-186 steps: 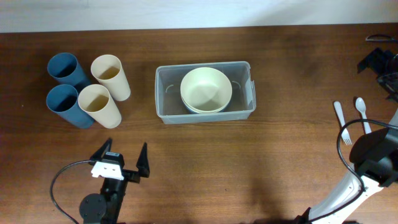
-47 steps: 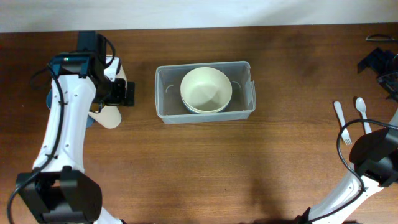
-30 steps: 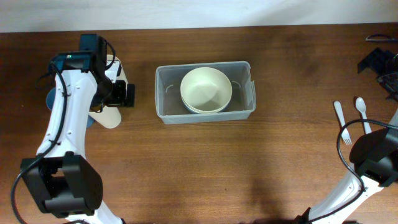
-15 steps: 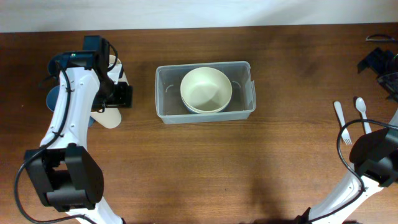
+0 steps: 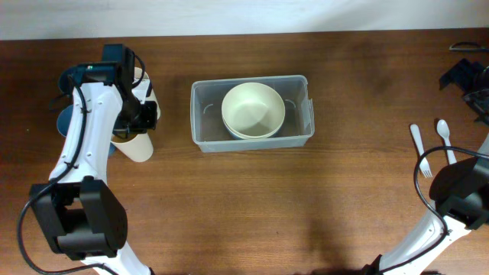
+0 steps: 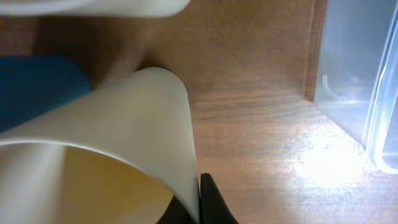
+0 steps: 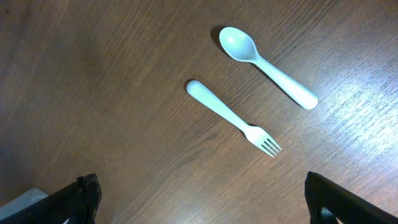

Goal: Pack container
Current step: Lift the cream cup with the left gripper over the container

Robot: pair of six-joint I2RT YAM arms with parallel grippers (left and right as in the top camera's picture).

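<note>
The container, a clear rectangular bin, stands at the table's middle with stacked cream bowls inside. My left gripper is shut on the wall of a cream cup left of the bin. In the left wrist view the cream cup has its rim pinched in my left gripper, with the container at the right edge. My right gripper hangs open over bare wood, nothing between its fingers.
A second cream cup and two blue cups stand beside the held one. A white fork and spoon lie at the right edge, below the right wrist. My right gripper hangs at the far right.
My left gripper has closed from wide open onto the cream cup's wall, and the cup has shifted slightly. The right arm has not moved.
</note>
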